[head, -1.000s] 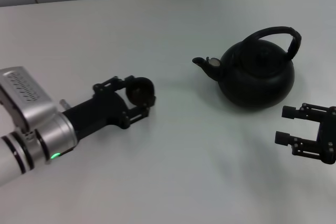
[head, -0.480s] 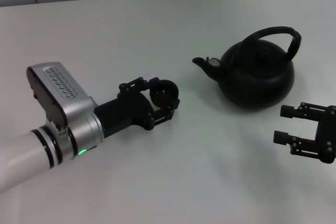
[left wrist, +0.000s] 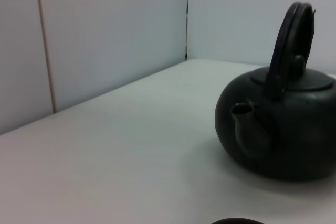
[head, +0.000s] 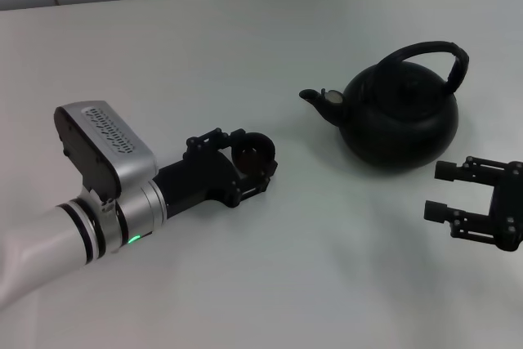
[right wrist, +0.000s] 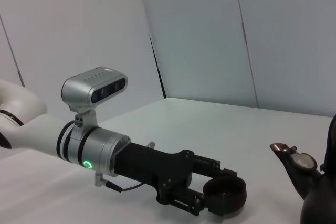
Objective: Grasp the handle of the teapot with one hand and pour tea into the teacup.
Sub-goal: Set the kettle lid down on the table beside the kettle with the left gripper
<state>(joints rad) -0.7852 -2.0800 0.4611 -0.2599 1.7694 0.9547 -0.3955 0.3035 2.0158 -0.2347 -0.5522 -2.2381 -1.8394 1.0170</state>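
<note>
Teapot [left wrist: 286, 129] squat on white table [left wrist: 115, 166], at 3 o'clock. Handle [left wrist: 291, 35] arches upright over lid. Spout [left wrist: 242, 121] points toward viewer. Teacup [left wrist: 236, 221] rim barely visible at 6 o'clock.

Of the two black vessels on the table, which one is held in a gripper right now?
The teacup, the small handleless one, sits clamped in the left gripper. The big teapot stands free, with the open right gripper beside it.

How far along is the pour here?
Done: the left gripper is shut on the teacup, short of the teapot spout. In hand: positioning the cup. Left: the right gripper sits open beside the pot, the handle ungrasped, no pouring.
</note>
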